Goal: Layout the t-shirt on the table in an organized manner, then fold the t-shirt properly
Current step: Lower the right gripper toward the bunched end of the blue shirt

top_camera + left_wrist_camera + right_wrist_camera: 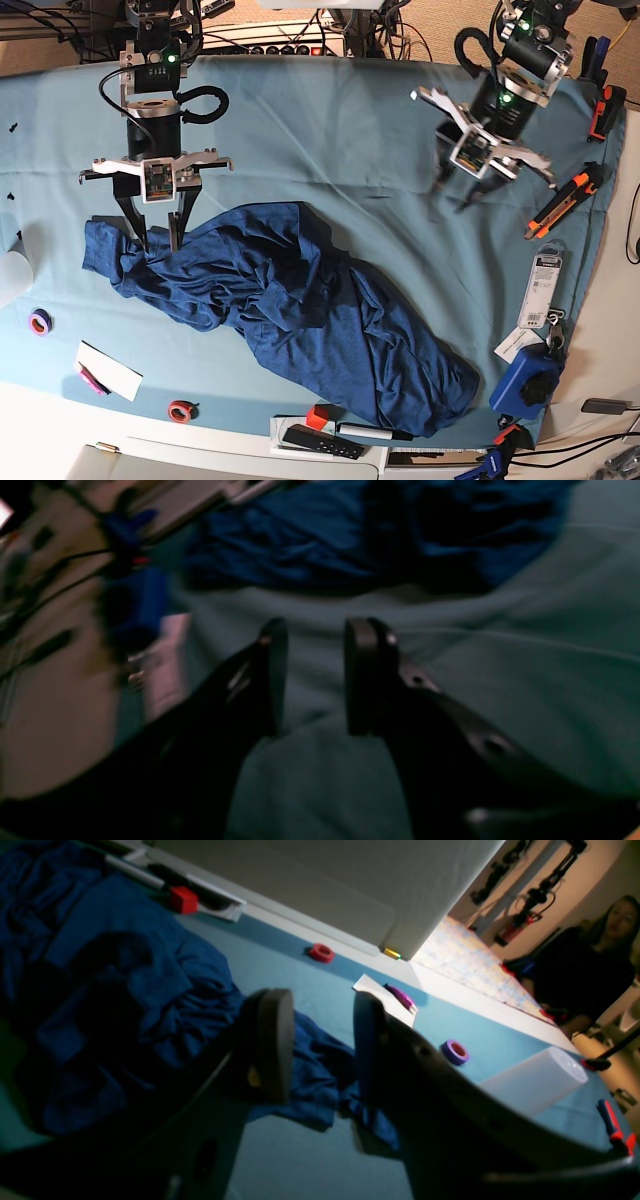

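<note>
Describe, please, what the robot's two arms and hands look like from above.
Both arms are black cylinders with green indicator lights and looping black cables. Each wrist carries a pale grey crossbar. The left hand and right hand each end in two dark, slim fingers with flat pads.

Soft wrinkled knit t-shirt (300, 300); smooth matt cloth-draped table (330, 130)

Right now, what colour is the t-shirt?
Plain dark navy blue, no pattern; the t-shirt shows best in the base view.
</note>
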Controlling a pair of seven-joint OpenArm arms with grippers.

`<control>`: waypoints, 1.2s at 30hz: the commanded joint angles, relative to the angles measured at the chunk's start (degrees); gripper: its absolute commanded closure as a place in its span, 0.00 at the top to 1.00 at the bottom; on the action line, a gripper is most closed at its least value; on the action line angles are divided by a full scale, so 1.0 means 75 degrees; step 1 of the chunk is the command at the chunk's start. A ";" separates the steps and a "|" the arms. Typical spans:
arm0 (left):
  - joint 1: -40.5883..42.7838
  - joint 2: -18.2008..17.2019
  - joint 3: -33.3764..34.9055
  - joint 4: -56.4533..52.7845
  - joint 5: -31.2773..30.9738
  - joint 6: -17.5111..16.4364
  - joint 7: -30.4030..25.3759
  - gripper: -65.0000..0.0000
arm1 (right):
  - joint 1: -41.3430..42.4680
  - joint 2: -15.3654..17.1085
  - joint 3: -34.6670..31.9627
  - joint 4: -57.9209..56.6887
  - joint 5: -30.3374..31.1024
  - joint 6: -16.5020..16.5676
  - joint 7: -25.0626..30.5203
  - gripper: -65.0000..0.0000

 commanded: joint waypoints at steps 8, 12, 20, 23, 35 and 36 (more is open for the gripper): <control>-0.0067 -0.0055 -0.0026 0.0117 0.1912 0.1306 0.0052 0.31 | 0.0280 0.0044 0.0026 0.0134 -0.0047 -0.0073 0.0067 0.33; -0.0460 -0.0055 -0.0026 -0.0163 0.2253 0.1466 0.0265 0.31 | 0.0425 0.0047 0.0026 0.0134 -0.0047 -0.0070 0.0006 0.33; -0.1466 -0.0038 -0.0026 -0.2215 0.1131 0.1591 0.0289 0.31 | 0.0490 0.0047 0.0026 0.0134 -0.0044 -0.0070 -0.0090 0.33; -0.1673 0.0006 -0.0026 -0.2649 0.0836 0.1469 0.0300 0.31 | 0.0615 0.0047 0.0026 0.0108 -0.0044 -0.0070 -0.0111 0.33; -0.1903 0.0178 -0.0023 -0.2626 -0.0688 -0.0012 0.0236 0.31 | 0.1961 0.0044 0.0026 -0.2798 -0.0041 0.0070 -0.0052 0.35; -0.1897 0.0178 -0.0023 -0.2626 -0.0699 -0.0041 0.0236 0.31 | 0.2095 0.0041 0.0026 -0.3010 -0.0003 0.0259 -0.0058 0.40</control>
